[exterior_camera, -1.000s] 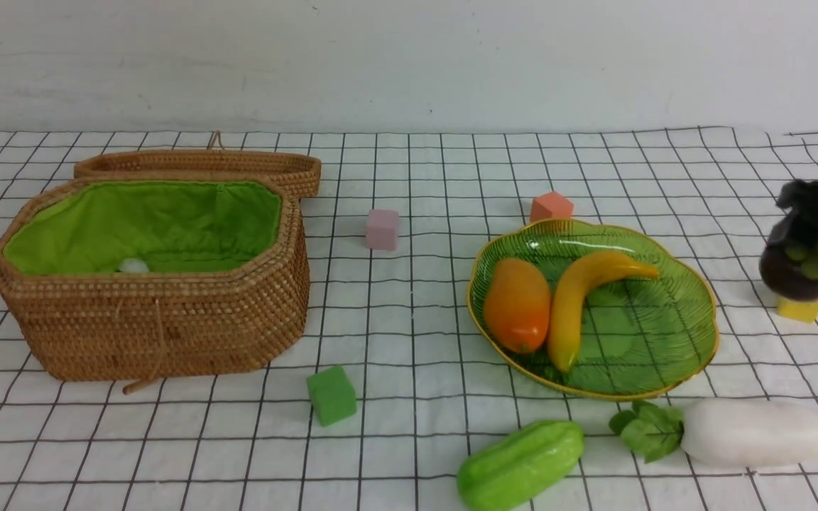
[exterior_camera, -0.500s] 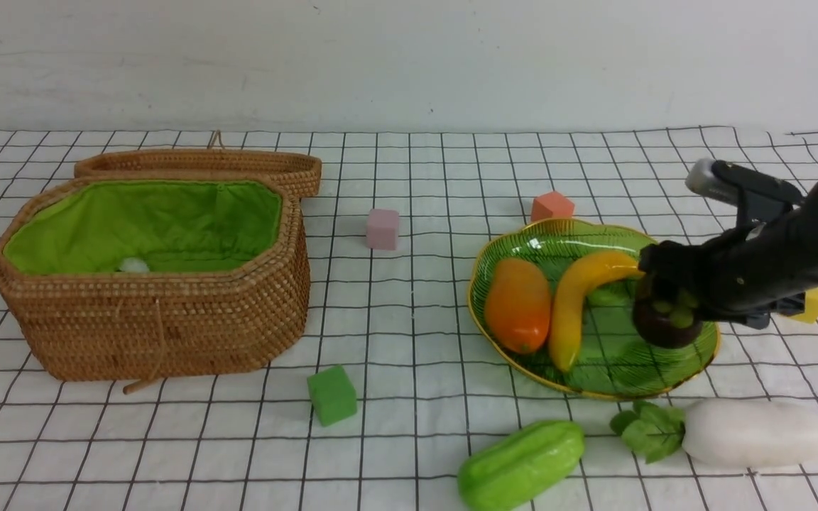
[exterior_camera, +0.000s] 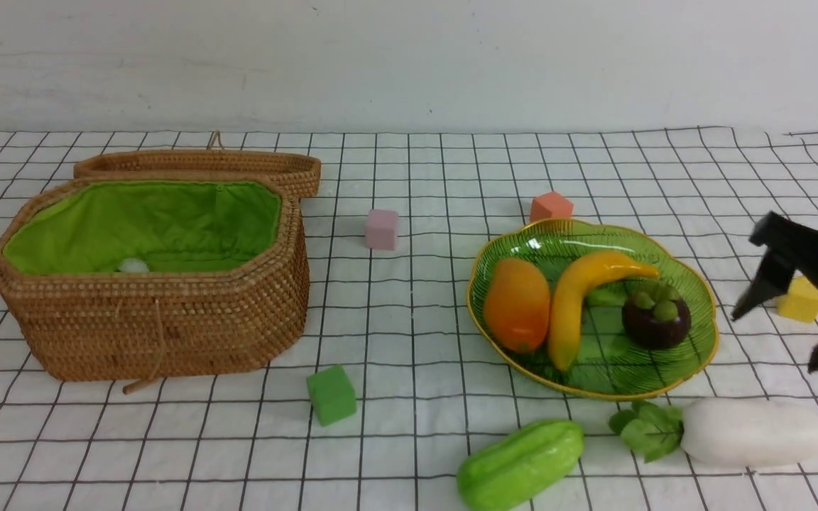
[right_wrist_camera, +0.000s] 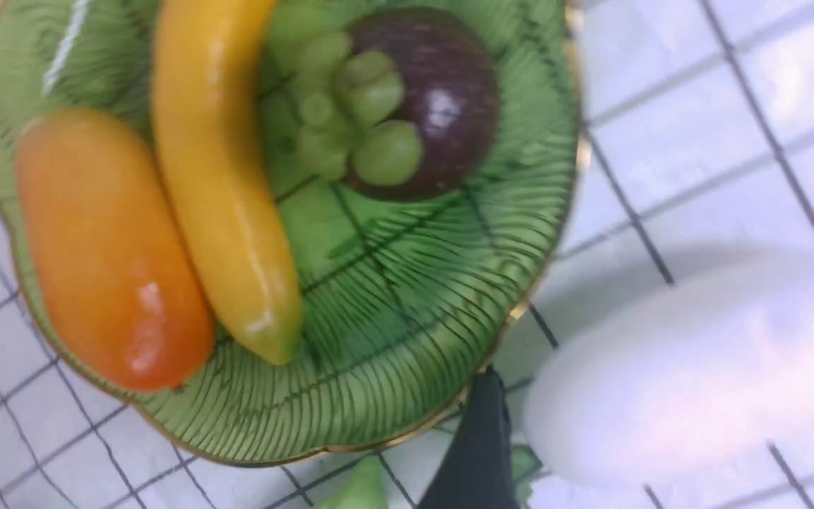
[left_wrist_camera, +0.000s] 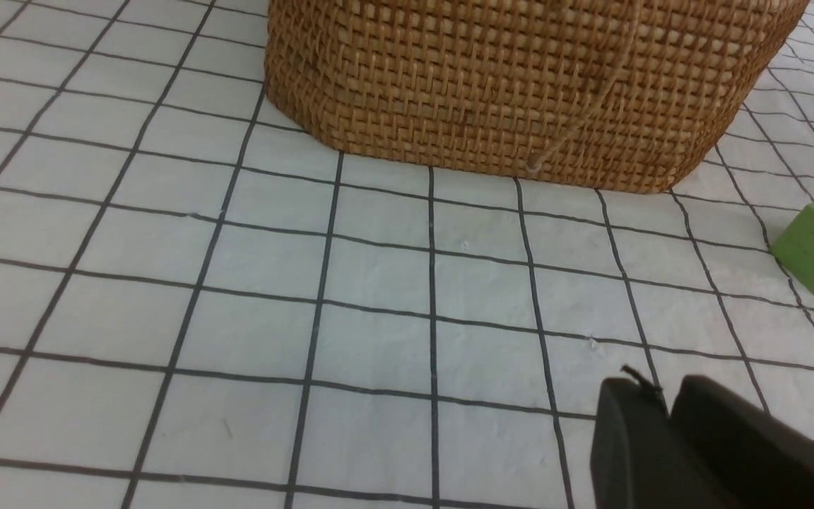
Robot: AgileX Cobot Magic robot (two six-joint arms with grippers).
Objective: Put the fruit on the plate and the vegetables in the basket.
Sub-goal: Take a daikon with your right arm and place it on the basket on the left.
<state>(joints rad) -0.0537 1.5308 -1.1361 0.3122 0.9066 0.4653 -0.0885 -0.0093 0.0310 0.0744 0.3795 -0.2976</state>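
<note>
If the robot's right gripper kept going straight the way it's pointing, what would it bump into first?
Probably the white radish: the right wrist view shows it between the open fingertips of the right gripper, though how far below is unclear.

Plain off-white wall (exterior_camera: 409, 64) beyond the right pincer (exterior_camera: 775, 341); faint scuffs, small dark specks. Below the pincer: white tabletop covering (exterior_camera: 409, 298), black grid, lines slightly wavy. Light pale; covering brightly lit near the pincer

Orange-red mango (exterior_camera: 517, 305), yellow banana (exterior_camera: 579, 301), purple mangosteen (exterior_camera: 656, 316) on green plate (exterior_camera: 622, 376), white radish (exterior_camera: 753, 433), green gourd (exterior_camera: 520, 465), brown basket (exterior_camera: 167, 319)
</note>
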